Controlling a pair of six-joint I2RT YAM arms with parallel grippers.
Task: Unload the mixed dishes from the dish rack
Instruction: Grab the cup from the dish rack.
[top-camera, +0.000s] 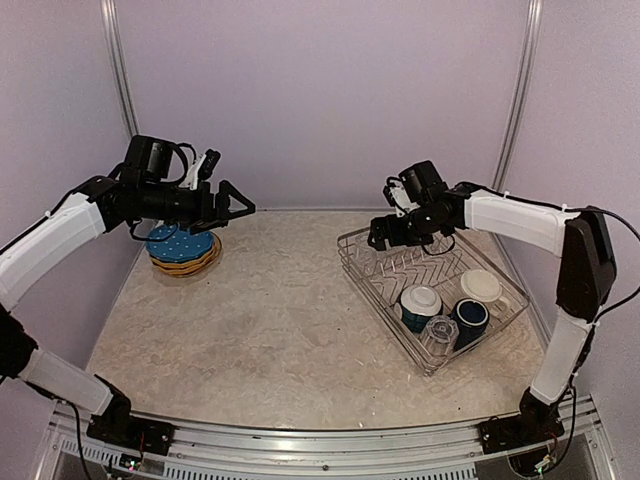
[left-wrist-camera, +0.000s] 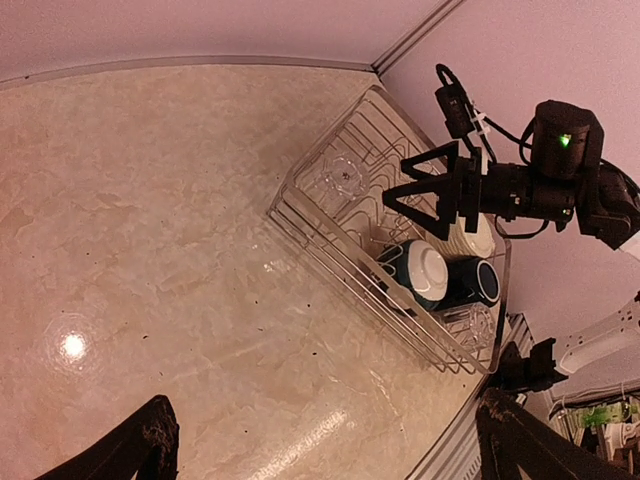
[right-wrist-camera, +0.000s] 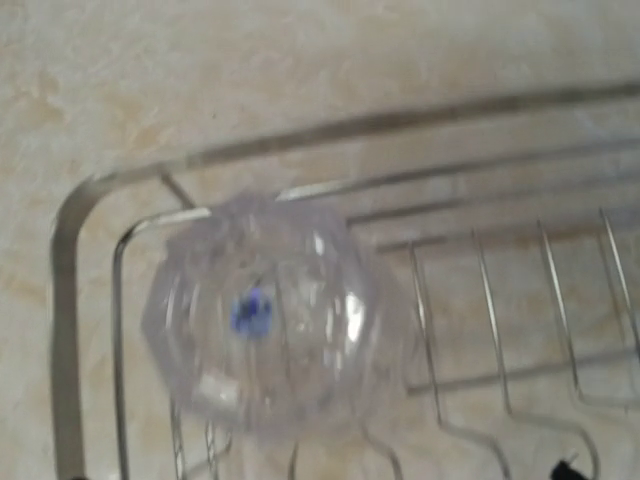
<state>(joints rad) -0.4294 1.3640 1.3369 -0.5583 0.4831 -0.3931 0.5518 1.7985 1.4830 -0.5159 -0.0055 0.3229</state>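
The silver wire dish rack (top-camera: 368, 262) stands on the right and also shows in the left wrist view (left-wrist-camera: 300, 215). In it are a teal bowl (top-camera: 420, 303), a navy mug (top-camera: 470, 317), a cream mug (top-camera: 482, 286) and a clear glass (top-camera: 440, 333). A second clear glass (right-wrist-camera: 265, 320) lies in the rack's far left corner. My right gripper (top-camera: 380, 238) hangs open just above that glass (left-wrist-camera: 340, 178). My left gripper (top-camera: 238, 215) is open and empty above a stack at the far left: a blue dotted plate (top-camera: 181, 242) on orange plates (top-camera: 185, 266). The cream floral plate is not visible.
The V-shaped tines (top-camera: 420, 268) in the rack's middle hold nothing. Bare marbled tabletop (top-camera: 270, 320) lies between the plate stack and the rack. Pale walls close off the back and both sides.
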